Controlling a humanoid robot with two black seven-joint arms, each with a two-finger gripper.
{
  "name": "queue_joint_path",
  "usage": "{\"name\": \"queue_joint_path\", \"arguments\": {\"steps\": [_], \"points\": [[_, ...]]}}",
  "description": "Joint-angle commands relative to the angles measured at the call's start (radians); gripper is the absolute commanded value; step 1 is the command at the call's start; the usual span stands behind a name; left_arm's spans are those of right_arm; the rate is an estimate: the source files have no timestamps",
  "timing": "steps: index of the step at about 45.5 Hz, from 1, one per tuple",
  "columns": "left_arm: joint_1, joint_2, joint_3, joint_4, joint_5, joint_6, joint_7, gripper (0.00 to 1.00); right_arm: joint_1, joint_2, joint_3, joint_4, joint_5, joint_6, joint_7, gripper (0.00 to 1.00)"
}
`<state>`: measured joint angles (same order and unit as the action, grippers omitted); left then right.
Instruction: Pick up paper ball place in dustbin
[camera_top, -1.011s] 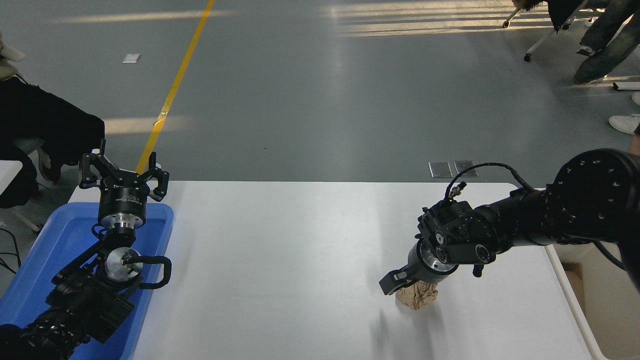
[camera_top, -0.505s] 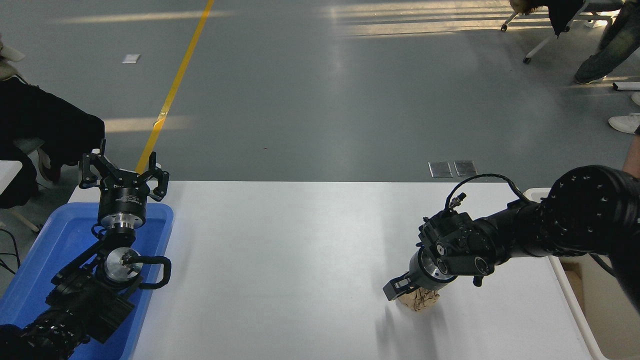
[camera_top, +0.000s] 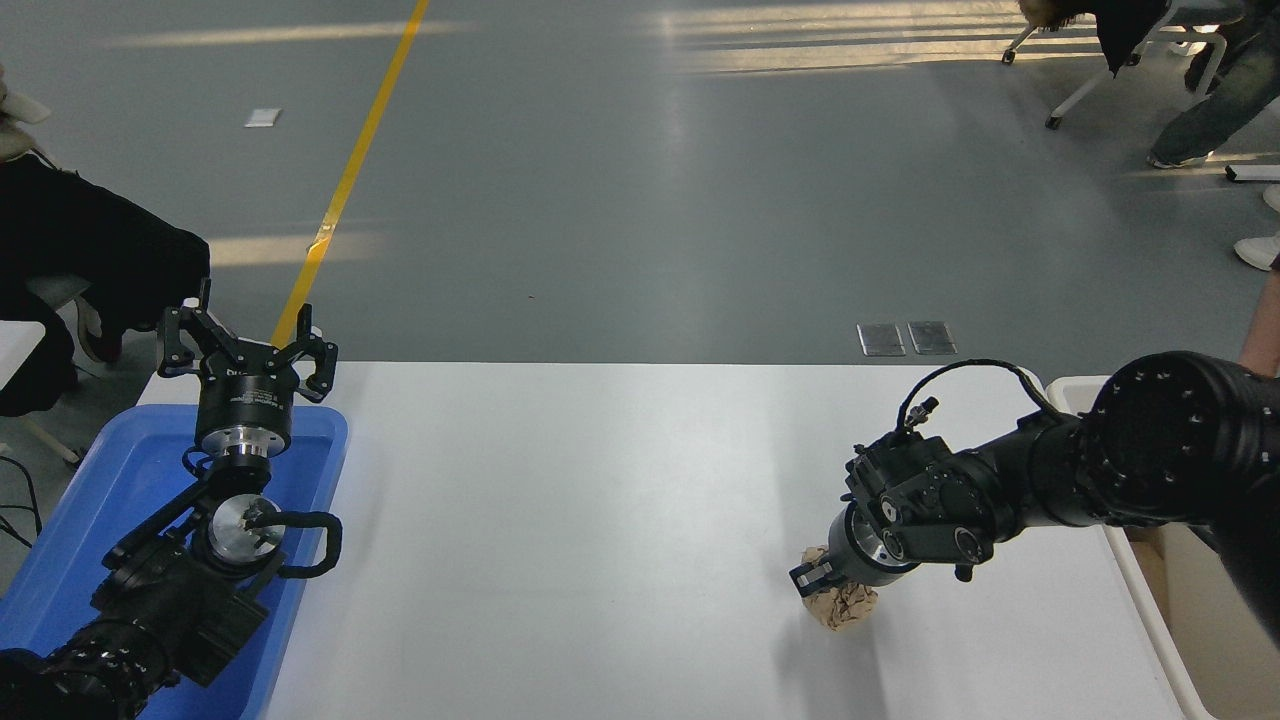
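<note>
Sharp, evenly bright; sunlight streaks glare across the far floor (camera_top: 700, 180).

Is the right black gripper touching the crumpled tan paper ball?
Touching: in the head view the right gripper sits down over the paper ball, no gap showing.

Paper ball (camera_top: 841, 602) on table (camera_top: 600, 520) near right; dustbin (camera_top: 1150, 590) beyond right edge.

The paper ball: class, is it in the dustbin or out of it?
Out. The paper ball lies on the white table under the right gripper; the dustbin stands rightward.
</note>
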<state>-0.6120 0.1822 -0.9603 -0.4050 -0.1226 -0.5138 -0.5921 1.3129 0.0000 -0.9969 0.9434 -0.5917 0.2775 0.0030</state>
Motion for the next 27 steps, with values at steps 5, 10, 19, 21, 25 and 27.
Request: {"name": "queue_joint_path", "arguments": {"steps": [5,10,19,21,25,27], "points": [[0.000,-0.001,0.000,0.000,0.001,0.000,0.000,0.99,0.041,-0.009,-0.025,0.017,0.006,0.020,0.003,0.00],[0.000,0.000,0.000,0.000,0.001,0.000,0.000,0.99,0.149,-0.072,-0.037,0.099,0.018,0.029,0.003,0.00],[0.000,0.000,0.000,0.000,0.001,-0.002,0.000,0.99,0.486,-0.254,-0.069,0.382,0.105,0.112,0.005,0.00],[0.000,0.000,0.000,0.000,0.003,-0.002,0.002,0.99,0.649,-0.288,-0.116,0.463,0.150,0.156,0.014,0.00],[0.001,0.000,0.000,0.000,0.001,-0.002,0.002,0.99,0.830,-0.304,-0.180,0.518,0.190,0.236,0.058,0.00],[0.000,0.000,0.000,0.000,0.001,-0.002,0.000,0.99,0.917,-0.302,-0.203,0.523,0.216,0.290,0.097,0.00]]}}
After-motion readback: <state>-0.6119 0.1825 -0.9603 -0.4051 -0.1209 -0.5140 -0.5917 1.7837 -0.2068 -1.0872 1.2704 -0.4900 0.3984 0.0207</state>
